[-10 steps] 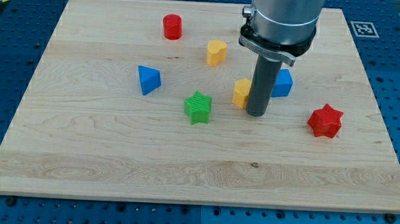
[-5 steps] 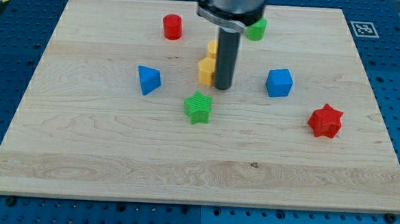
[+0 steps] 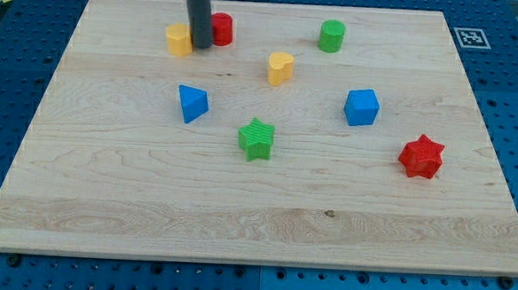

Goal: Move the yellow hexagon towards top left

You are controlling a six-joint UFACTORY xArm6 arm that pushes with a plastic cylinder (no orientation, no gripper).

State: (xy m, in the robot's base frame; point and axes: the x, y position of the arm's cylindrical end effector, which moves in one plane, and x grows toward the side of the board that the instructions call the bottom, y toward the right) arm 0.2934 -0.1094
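My tip (image 3: 199, 45) (bare rod, nothing to open or close) down near surface (image 3: 255, 216) top-left, touching right side of yellow hexagon (image 3: 178, 40), red cylinder (image 3: 222, 28) just beside on right. Hexagon compact; long axis, facing unclear.

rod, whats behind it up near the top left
Behind the rod sits the red cylinder; its left edge is covered. The yellow hexagon sits just left of my tip. They touch.
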